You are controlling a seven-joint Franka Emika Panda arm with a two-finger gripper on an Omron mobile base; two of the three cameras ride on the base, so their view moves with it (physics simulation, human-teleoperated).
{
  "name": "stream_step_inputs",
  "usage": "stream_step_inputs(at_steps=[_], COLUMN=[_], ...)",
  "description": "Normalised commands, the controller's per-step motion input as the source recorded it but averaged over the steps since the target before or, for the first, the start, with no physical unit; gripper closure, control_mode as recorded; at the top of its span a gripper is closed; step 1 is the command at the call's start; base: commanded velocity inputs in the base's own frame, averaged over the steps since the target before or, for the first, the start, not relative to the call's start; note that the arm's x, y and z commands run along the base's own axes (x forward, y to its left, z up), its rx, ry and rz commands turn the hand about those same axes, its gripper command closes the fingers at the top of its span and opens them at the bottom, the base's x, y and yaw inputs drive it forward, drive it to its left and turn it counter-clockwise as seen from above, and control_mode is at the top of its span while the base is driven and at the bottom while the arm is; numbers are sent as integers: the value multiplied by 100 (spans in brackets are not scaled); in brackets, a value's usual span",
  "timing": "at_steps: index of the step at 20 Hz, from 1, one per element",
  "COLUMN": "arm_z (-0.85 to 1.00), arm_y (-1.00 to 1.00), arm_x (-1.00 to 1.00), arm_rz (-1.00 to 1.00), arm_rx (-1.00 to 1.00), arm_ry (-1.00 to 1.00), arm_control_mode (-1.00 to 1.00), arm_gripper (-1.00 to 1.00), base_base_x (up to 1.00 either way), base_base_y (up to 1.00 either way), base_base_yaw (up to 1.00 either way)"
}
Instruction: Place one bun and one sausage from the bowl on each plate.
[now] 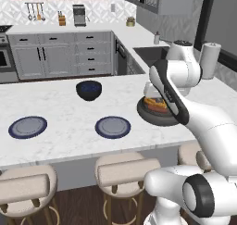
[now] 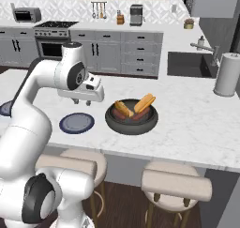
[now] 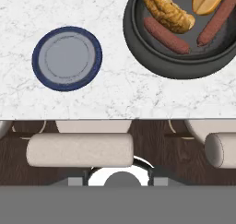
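Your pincer (image 2: 81,102) hangs above the counter (image 2: 187,124), between near plate (image 2: 77,123) and bowl (image 2: 131,117); can't tell its opening. Buns and sausages sit in bowl.

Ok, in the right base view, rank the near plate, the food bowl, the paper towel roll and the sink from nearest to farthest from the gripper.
From the gripper:
1. Plate, just below it near the counter's front edge.
2. Bowl, beside it to the right.
3. Sink, back right in the counter.
4. Paper towel roll, far right.
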Motion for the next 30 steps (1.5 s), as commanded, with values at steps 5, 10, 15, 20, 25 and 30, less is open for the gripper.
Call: stream_step_inputs(at_steps=[5, 10, 15, 20, 25, 30], arm_z=[-4, -1, 0, 0, 0, -3], arm_y=[-21, -66, -18, 0, 0, 26], arm_x=[-35, -53, -10, 0, 0, 77], arm_rz=[0, -1, 0, 0, 0, -15], arm_rx=[1, 1, 0, 0, 0, 0], arm_ry=[-2, -5, -2, 0, 0, 0], arm_control_mode=[-100, -100, 100, 100, 100, -100], arm_gripper=[-100, -100, -100, -100, -100, -100], base_base_x=[0, 0, -12, 66, 100, 17], base_base_y=[0, 0, -79, -44, 2, 4], base_base_yaw=[0, 0, 0, -2, -15, -3])
